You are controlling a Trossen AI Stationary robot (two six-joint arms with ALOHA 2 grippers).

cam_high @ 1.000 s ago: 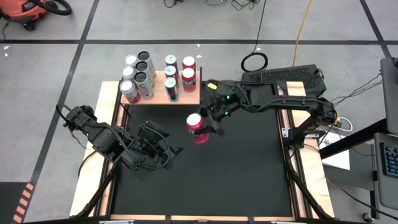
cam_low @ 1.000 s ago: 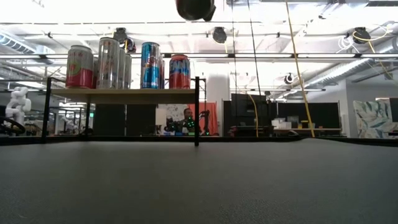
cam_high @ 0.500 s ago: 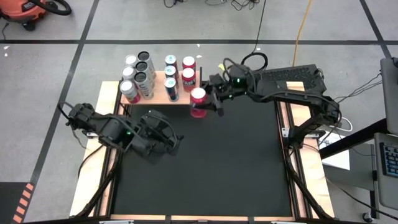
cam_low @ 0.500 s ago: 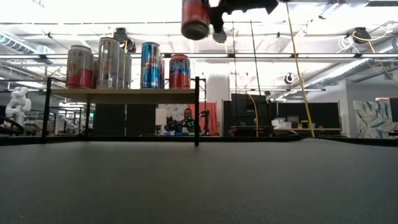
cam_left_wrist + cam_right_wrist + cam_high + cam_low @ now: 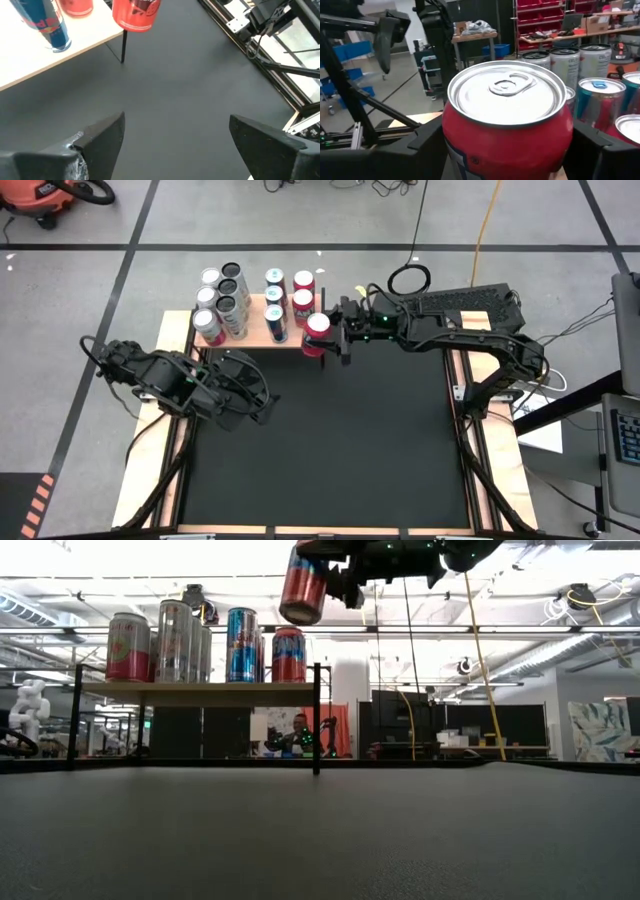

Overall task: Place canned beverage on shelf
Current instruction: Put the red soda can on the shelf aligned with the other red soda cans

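While my right gripper (image 5: 327, 337) pinches the red can (image 5: 318, 334) above the shelf (image 5: 255, 332) corner, my left gripper (image 5: 175, 140), fingers spread, waits nearby.

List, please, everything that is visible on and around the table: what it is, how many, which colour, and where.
shelf: one, pale wood on thin black supports, far left part of the table.
cans on the shelf: about eleven; silver, blue and red; standing upright in rows.
red can: one, red with a silver top, in the air at the shelf's right end, slightly tilted.
black mat: one, covers the table top.
vacuum cleaner: one, orange and black, on the floor, far left.
right gripper: dark, holding the red can.
left gripper: dark, open, over the mat's left side, holding nothing.
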